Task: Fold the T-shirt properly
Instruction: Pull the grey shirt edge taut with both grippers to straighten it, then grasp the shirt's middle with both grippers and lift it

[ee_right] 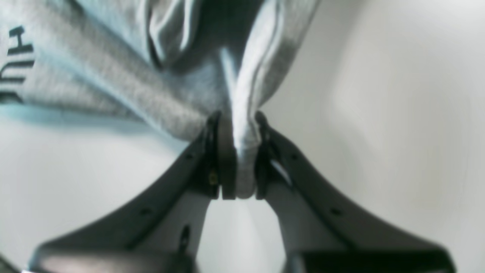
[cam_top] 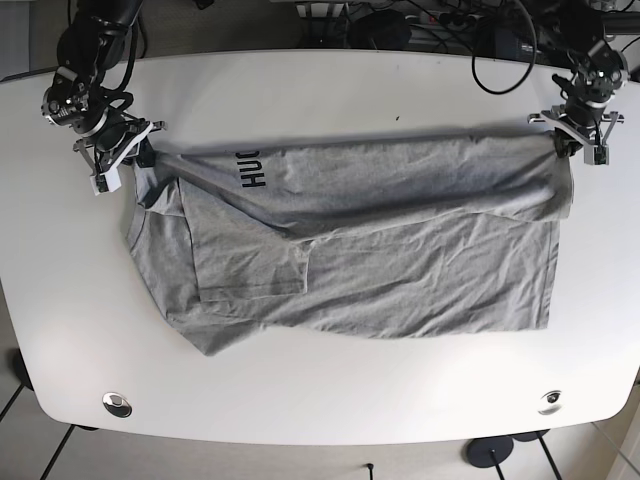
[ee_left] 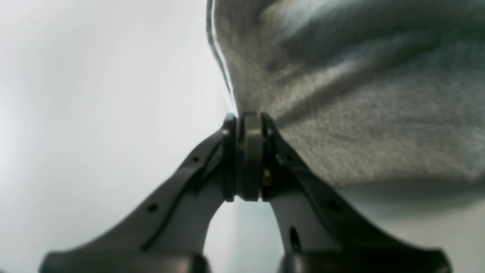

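Note:
A grey T-shirt [cam_top: 380, 250] with black lettering lies across the white table [cam_top: 330, 400], its upper edge lifted and stretched between my two grippers. My left gripper [cam_top: 560, 143] at the base view's right is shut on the shirt's corner, seen close in the left wrist view [ee_left: 248, 121] with grey cloth [ee_left: 360, 113] spreading right. My right gripper [cam_top: 143, 155] at the base view's left is shut on a bunched fold of the shirt [ee_right: 244, 151], pinched between the fingers [ee_right: 238, 151] in the right wrist view. A sleeve hangs at the lower left [cam_top: 200, 320].
Cables and dark gear [cam_top: 440, 20] lie beyond the table's far edge. Two metal discs [cam_top: 117, 402] [cam_top: 549, 401] sit near the front edge. The table's front edge curves well clear of the shirt's lower part.

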You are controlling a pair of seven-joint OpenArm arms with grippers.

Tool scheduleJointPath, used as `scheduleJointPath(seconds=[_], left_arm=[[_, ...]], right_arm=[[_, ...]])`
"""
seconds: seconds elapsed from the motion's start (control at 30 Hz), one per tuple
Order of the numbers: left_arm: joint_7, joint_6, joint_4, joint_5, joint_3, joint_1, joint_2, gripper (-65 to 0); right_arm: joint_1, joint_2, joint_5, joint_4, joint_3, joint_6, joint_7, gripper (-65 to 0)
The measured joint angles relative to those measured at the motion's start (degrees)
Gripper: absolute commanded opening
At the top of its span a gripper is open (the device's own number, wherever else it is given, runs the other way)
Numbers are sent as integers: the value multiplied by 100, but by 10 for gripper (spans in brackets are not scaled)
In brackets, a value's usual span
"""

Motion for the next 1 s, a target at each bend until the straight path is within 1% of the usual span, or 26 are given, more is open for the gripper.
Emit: scheduleJointPath(seconds=[0.03, 0.1, 0.17, 0.27, 0.37, 0.4, 0.43, 0.47, 0.5, 0.53, 0.57, 0.6, 0.63, 0.67, 0.73, 0.77, 0.8, 0.83, 0.93, 1.0], left_arm=[[17, -2, 289, 15, -2, 247, 105, -635], [20, -44, 763, -15, 4, 654, 177, -635], [-15, -42, 903, -98, -24, 940, 162, -635], [7, -63, 892, -76, -398, 1093, 201, -635], [4, -66, 892, -20, -535, 1069, 195, -632], [2, -66, 892, -24, -584, 1060, 192, -626], [4, -66, 898, -22, -586, 1069, 195, -610], [17, -66, 911, -13, -584, 1082, 205, -565], [90, -63, 962, -15, -584, 1078, 210, -499], [289, -61, 1043, -13, -584, 1058, 201, -425], [446, -39, 1134, -17, -584, 1040, 188, -369], [586, -42, 1248, -20, -579, 988, 179, -340], [730, -42, 1394, -15, -538, 905, 184, -339], [828, -37, 1600, 0, -431, 743, 186, -339], [734, -44, 1827, -149, -236, 492, 153, -339], [745, -44, 1840, -92, -162, 358, 146, -339], [855, -42, 1816, 39, -101, 181, 157, -339], [903, -42, 1762, 55, -46, 9, 164, -339], [798, -39, 1534, 22, 282, -472, 136, -339], [804, -44, 1268, 74, 444, -793, 164, -339]], right_arm=[[-166, -26, 59, 138, 157, 35, -48, -631], [-601, 17, 240, 409, 398, 9, -286, -631], [-938, -4, 483, 560, 610, 15, -444, -631], [-1316, 4, 636, 627, 682, 20, -369, -629], [-1482, 2, 708, 651, 682, 33, -348, -628], [-1519, -2, 728, 651, 680, 33, -310, -598], [-1534, -33, 741, 654, 684, 33, -284, -545], [-1550, -70, 743, 691, 704, 33, -271, -472], [-1567, -105, 702, 791, 708, 31, -326, -382], [-1578, -155, 601, 946, 737, 31, -428, -298], [-1585, -227, 525, 1132, 785, 28, -494, -222], [-1598, -306, 522, 1344, 861, 7, -483, -165], [-1598, -343, 527, 1567, 883, 9, -476, -132], [-1593, -345, 555, 1823, 870, 13, -461, -113], [-1349, -348, 557, 1954, 868, 15, -468, -106], [-1182, -348, 487, 1926, 868, 11, -468, -109], [-955, -337, 470, 1823, 868, 11, -466, -109], [-708, -330, 474, 1668, 866, 13, -463, -111], [57, -308, 433, 1117, 833, 11, -463, -111], [577, -125, 2, 658, 494, -20, -481, -111]])
